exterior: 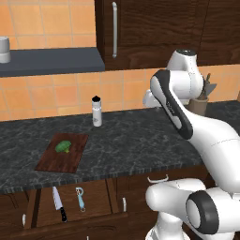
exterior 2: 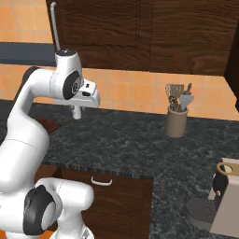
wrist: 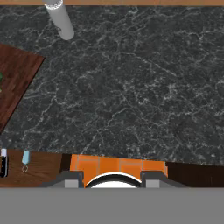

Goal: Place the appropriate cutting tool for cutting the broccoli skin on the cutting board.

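The cutting board (exterior: pixel 70 157) lies dark reddish-brown on the left of the black counter, with the green broccoli (exterior: pixel 63 146) on its far half. Below it, in an open drawer (exterior: pixel 98 197), lies the cutting tool (exterior: pixel 58 204), a light-blue peeler, beside a black-handled knife with its blade pointing away. My gripper (exterior 2: pixel 77 113) hangs high above the counter's middle, well right of the board, pointing down. It is open with nothing between its fingertips (wrist: pixel 73 178). The hand view catches the board's corner (wrist: pixel 17 78), the peeler (wrist: pixel 26 160) and the knife's handle end (wrist: pixel 3 165).
A white bottle with a black cap (exterior: pixel 96 111) stands behind the board near the tiled wall. A utensil crock (exterior 2: pixel 177 122) sits at the back right, and a coffee machine (exterior 2: pixel 226 200) at the near right. Dark cabinets hang overhead.
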